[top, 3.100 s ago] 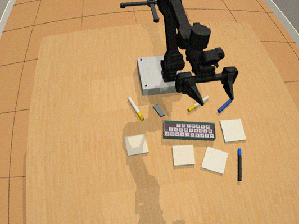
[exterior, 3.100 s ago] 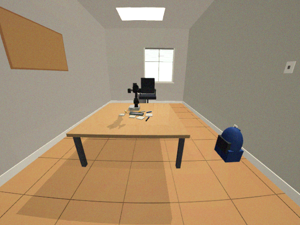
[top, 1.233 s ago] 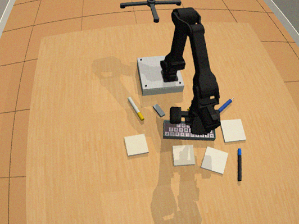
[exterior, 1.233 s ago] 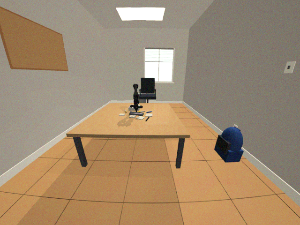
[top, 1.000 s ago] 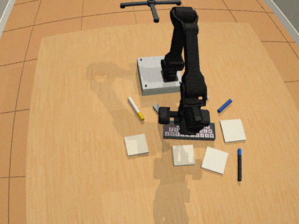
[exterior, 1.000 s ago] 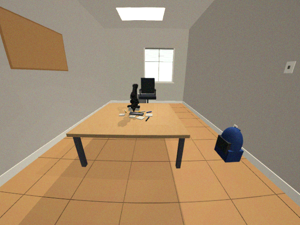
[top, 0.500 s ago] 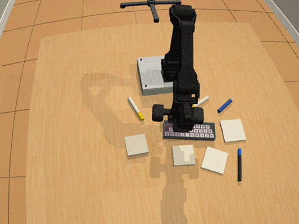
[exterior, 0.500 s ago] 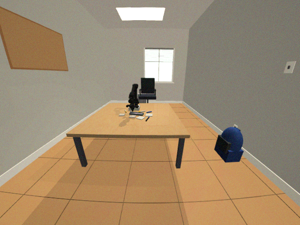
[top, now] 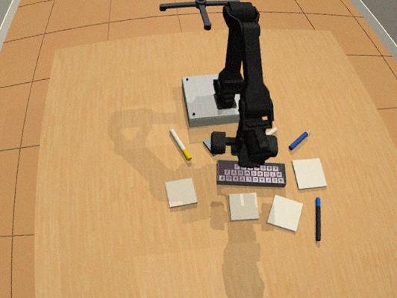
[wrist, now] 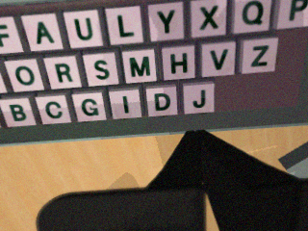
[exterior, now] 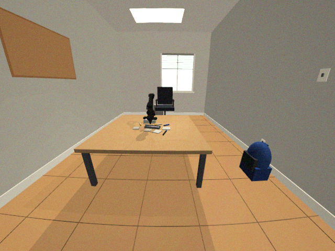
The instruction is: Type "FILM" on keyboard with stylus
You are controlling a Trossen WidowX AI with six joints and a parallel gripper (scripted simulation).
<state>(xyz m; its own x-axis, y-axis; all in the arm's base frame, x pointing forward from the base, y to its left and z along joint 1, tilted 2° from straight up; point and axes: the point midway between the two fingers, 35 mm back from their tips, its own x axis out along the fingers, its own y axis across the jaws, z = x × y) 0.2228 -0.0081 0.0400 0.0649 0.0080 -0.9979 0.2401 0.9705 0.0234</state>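
The keyboard (top: 251, 173) (exterior: 152, 126) (wrist: 96, 130) lies in front of the arm. In the wrist view the I key (wrist: 125, 104), M key (wrist: 140, 68) and L key (wrist: 124, 27) show fully, and the F key is cut by the left edge. My gripper (exterior: 150, 123) (wrist: 194, 139) is shut with nothing between its fingers; its tips appear just off the keyboard's edge beside the J key. Their height is hard to tell. In the top view the tips are hidden by the gripper body. A blue stylus (top: 298, 141) (exterior: 166, 125) with a thin pale tip lies on the desk, to my left of the gripper.
Pale note pads (top: 181, 193) (top: 243, 207) (top: 285, 214) (top: 309, 173) lie around the keyboard. A white-and-yellow marker (top: 179, 144), a black pen (top: 318, 220), a partly hidden white marker (top: 272, 131) and a grey block (top: 208, 145) lie nearby. The metal base (top: 198, 96) is behind.
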